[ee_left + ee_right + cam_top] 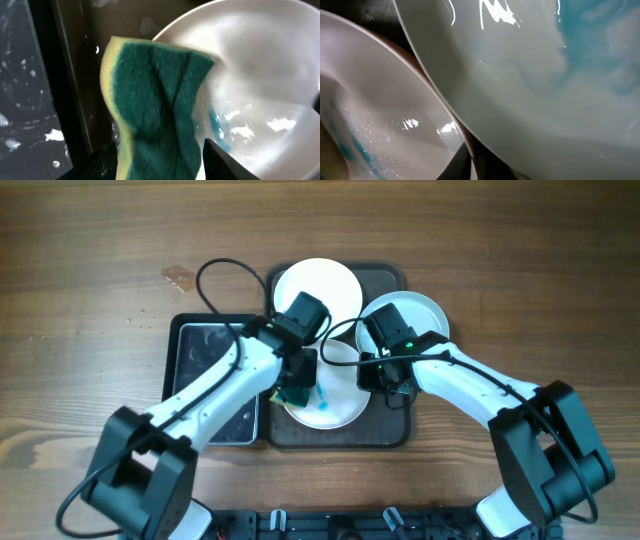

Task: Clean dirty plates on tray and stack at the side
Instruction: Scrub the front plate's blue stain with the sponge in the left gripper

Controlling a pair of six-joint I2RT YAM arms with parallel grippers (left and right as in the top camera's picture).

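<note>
Over glossy round white plate [265, 65], left pincer [162, 161] clenched on rough green-yellow sponge [155, 90]; right pincer [386, 376] unclear.

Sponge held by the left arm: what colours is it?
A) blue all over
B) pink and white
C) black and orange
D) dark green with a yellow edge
D: the left wrist view shows the sponge with a dark green scrubbing face and a yellow layer along its edge, held between the left fingers.
</note>
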